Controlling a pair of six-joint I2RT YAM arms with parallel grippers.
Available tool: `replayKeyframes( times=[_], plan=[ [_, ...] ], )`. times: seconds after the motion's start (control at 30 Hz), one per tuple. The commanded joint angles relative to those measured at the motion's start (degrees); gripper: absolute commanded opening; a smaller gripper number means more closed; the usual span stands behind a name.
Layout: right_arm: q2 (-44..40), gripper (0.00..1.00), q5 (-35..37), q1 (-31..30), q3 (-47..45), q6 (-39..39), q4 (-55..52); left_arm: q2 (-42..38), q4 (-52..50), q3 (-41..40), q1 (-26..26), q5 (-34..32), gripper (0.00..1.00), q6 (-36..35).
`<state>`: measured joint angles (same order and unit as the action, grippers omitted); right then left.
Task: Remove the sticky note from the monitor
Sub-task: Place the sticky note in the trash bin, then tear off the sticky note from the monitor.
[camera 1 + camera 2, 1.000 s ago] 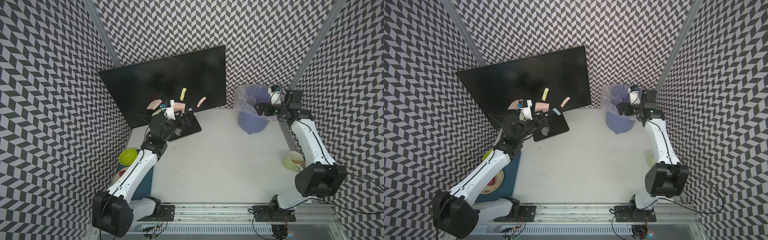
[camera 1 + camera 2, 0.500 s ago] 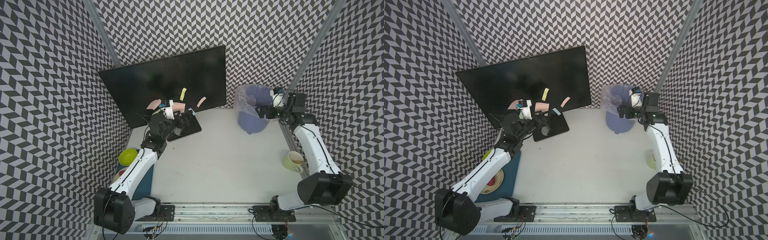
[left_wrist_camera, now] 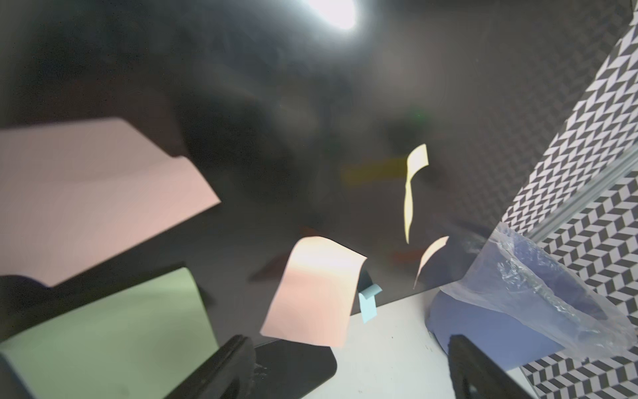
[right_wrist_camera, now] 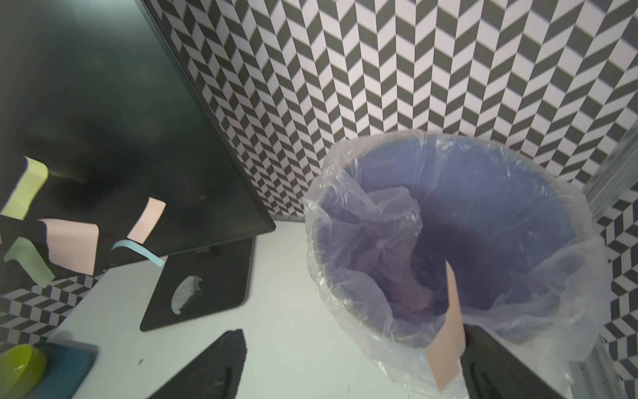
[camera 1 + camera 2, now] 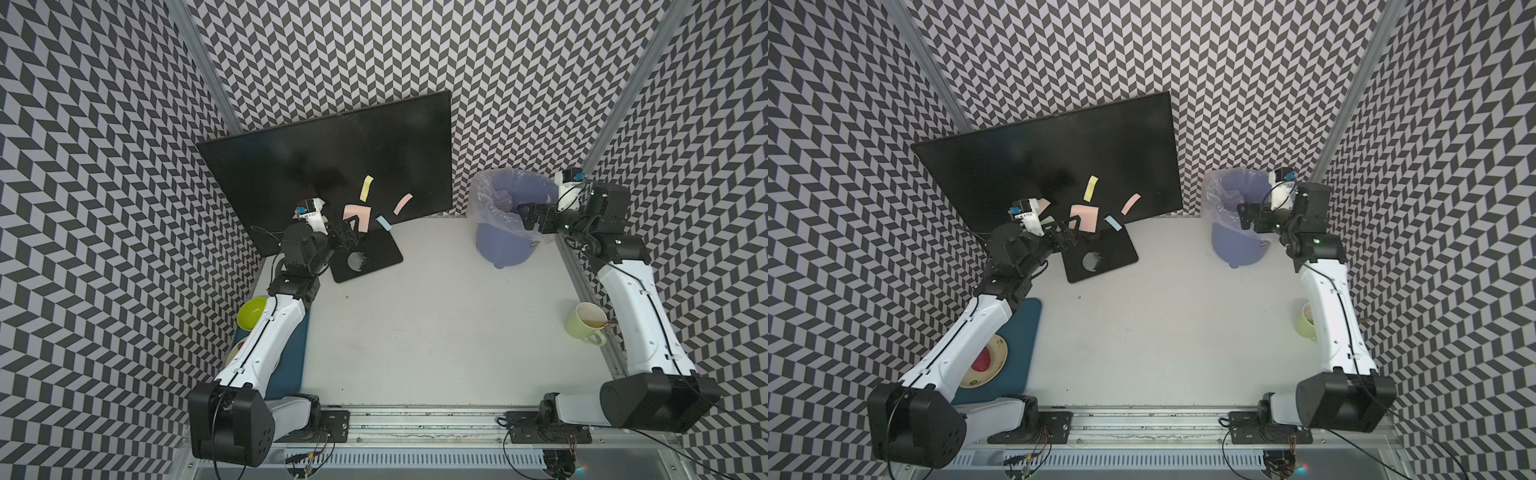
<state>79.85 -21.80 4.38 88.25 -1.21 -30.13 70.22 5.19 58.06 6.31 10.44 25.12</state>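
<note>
Hovering in both top views, my left gripper (image 5: 352, 226) is pointing, fingers apart, at the pink square paper sticky note (image 5: 360, 214) low on the large flat black-screened monitor (image 5: 332, 158). Left wrist view: that note is curling off the screen ahead of my fingers (image 3: 224, 362). Right wrist view: my right gripper (image 4: 355, 331) is gaping over the lilac bag-lined bin (image 4: 518, 193), another pink note (image 4: 448, 331) clinging to one finger.

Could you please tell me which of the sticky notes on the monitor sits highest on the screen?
The narrow yellow note: it is stuck nearer the middle of the monitor, while all the other notes hang lower, by its bottom edge.
</note>
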Motion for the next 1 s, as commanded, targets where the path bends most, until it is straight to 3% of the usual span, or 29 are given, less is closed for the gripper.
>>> replayKeyframes(
  times=[0.0,0.27,0.53,0.97],
  plan=[
    [2.56,0.99,-4.53,0.11,2.06,-2.19,4.83,-2.19,-0.21,-0.64,-1.38,-0.17,0.93,-0.87],
    [10.44,0.99,-7.08,-4.10,7.18,-1.57,5.86,-4.79,-0.75,-3.24,-4.90,0.15,0.93,-0.85],
    [16.79,0.99,-1.98,-4.57,13.22,2.29,1.09,-4.47,1.25,-3.80,-9.28,2.35,0.92,-0.55],
    [10.86,0.99,-11.49,-4.75,9.20,-4.64,7.89,-0.61,4.47,-0.40,-11.61,2.09,0.88,2.80]
  ],
)
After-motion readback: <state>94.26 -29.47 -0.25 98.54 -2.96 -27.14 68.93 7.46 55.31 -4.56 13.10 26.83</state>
